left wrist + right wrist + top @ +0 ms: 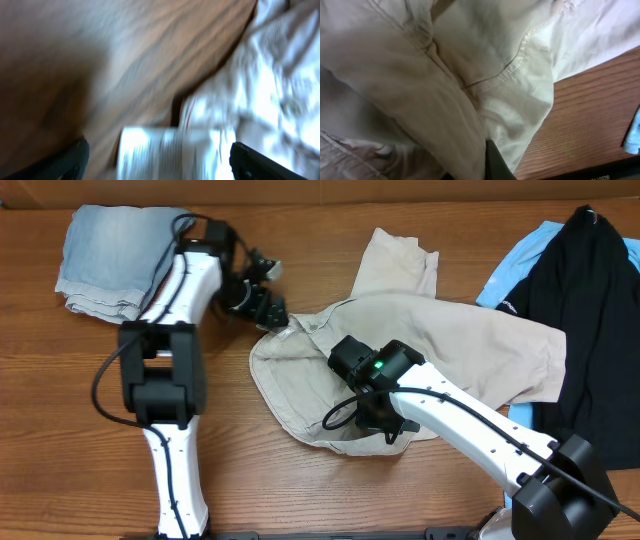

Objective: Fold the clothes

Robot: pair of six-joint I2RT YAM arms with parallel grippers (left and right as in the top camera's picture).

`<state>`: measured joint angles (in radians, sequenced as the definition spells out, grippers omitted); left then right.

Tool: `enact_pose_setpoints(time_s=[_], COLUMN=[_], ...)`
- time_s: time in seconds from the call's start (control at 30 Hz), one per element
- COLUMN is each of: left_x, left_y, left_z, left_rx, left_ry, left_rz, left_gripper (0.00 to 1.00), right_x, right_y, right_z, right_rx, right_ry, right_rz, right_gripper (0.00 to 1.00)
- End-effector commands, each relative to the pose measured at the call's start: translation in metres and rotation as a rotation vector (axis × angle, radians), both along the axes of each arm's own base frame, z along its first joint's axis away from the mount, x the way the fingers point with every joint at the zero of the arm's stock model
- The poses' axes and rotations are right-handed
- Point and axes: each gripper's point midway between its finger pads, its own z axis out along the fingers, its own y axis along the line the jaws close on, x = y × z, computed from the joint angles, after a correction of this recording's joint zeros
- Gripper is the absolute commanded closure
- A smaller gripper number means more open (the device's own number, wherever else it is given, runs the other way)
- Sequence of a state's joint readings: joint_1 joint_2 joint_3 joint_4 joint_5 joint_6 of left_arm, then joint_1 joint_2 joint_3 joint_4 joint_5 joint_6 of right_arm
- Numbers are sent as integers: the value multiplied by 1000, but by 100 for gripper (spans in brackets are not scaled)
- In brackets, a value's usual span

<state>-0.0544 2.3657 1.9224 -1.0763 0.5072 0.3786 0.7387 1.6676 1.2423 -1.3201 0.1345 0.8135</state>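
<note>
The clothes (440, 340), a large beige garment, lie crumpled across the middle of the table. My left gripper (275, 315) hovers at their upper-left corner. In the blurred left wrist view its dark fingers (75, 160) stand wide apart, open, with a small white label (175, 152) and pale cloth (270, 85) between and beyond them. My right gripper (385, 428) sits on the garment's lower edge. In the right wrist view it (487, 150) is shut on a fold of the beige cloth (445, 75); one dark finger (495, 165) shows and the other is hidden under fabric.
A faded light-blue denim piece (110, 255) lies folded at the back left. A black top (590, 320) over a sky-blue one (515, 270) covers the right side, touching the beige garment. Bare wooden table (300, 480) lies along the front.
</note>
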Motion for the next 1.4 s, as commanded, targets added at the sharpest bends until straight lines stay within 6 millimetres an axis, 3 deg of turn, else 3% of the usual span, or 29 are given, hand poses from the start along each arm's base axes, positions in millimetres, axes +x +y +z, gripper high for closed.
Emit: enact_pose_setpoints(time_s=[0.0, 0.1, 0.17, 0.3, 0.5, 0.7, 1.0, 1.37], left_x=[15, 12, 7, 0, -9, -17, -17, -31], left_y=[16, 30, 37, 42, 18, 12, -3, -27], left_z=[51, 89, 93, 75, 45, 11, 5, -12], left_rx=[-145, -156, -101, 22, 35, 135, 113, 115], left_ry=[-91, -132, -145, -114, -106, -86, -87, -28], left_rz=[2, 4, -19, -44, -118, -138, -139, -183], left_gripper=[9, 10, 9, 9, 8, 8, 7, 12], right_x=[2, 3, 3, 6, 10, 11, 13, 19], right_y=[0, -1, -1, 2, 5, 6, 7, 10], right_z=[7, 7, 7, 6, 6, 6, 6, 6], right_rx=[27, 27, 27, 38, 52, 56, 58, 67], right_ry=[-19, -18, -19, -30, -46, -50, -58, -88], right_rz=[6, 4, 4, 16, 23, 22, 23, 23], right_gripper=[96, 96, 96, 96, 96, 96, 96, 96])
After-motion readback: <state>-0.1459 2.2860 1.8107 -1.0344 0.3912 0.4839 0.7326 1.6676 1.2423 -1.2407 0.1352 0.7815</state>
